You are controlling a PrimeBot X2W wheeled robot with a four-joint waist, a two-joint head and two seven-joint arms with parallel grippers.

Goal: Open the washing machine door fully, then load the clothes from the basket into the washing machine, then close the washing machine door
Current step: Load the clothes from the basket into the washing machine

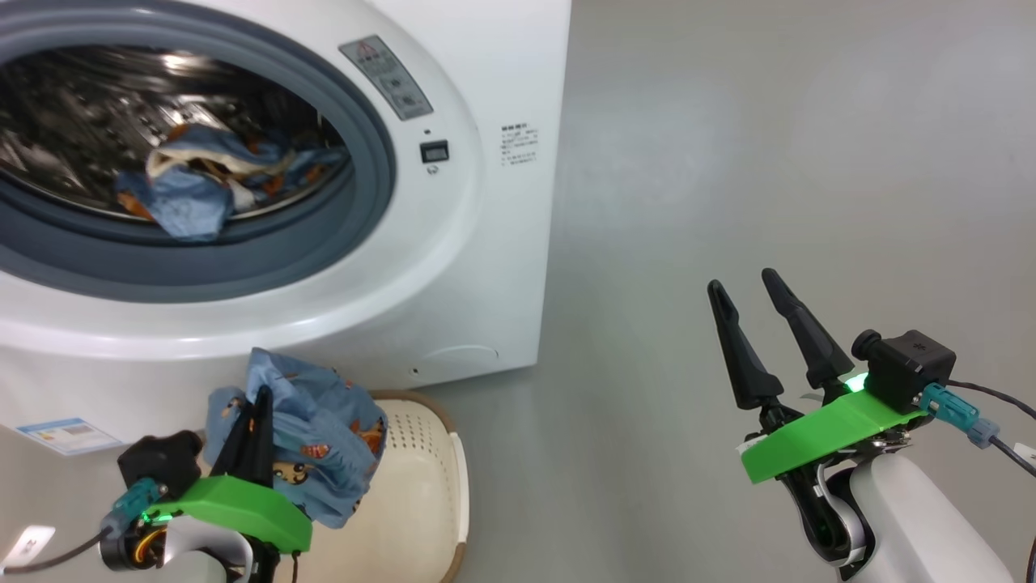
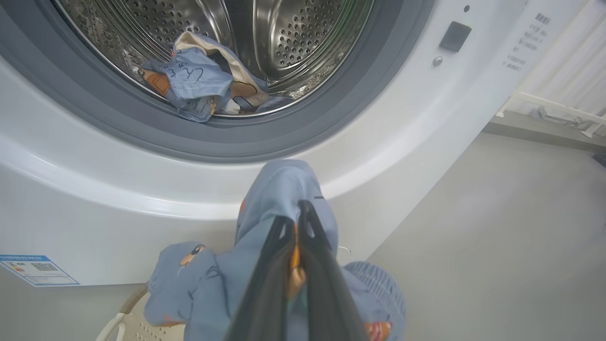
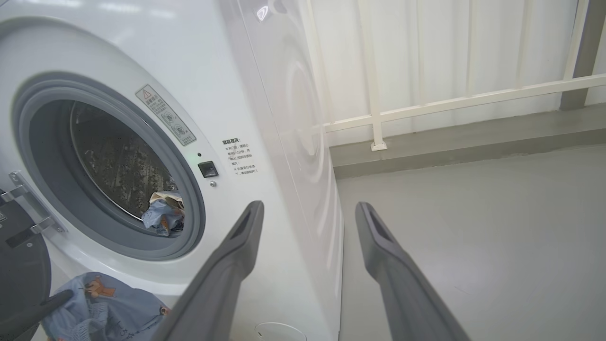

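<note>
The left gripper (image 1: 259,405) is clamped on a blue garment (image 1: 324,437) printed with orange animals. It holds the garment bunched up just above the basket (image 1: 425,478), in front of the lower panel of the washing machine (image 1: 486,243). The left wrist view looks along the closed fingers, with cloth pinched between them and draped down both sides. It also gives the clearest look into the drum (image 2: 284,38), where more clothes (image 2: 199,80) lie in a heap at the front, against the grey rubber ring. In the head view the same heap sits low in the round opening.

The right gripper (image 1: 742,283) hangs off to the right over bare grey floor (image 1: 769,162), well apart from the machine. Its two fingers are spread with nothing between them. Its wrist view brings in the door (image 3: 21,274), a dark edge standing open on a metal hinge (image 3: 28,208) at the left of the opening, and a white railing (image 3: 450,99) behind the machine. A blue label (image 1: 69,436) sticks to the machine's lower front, left of the basket.
</note>
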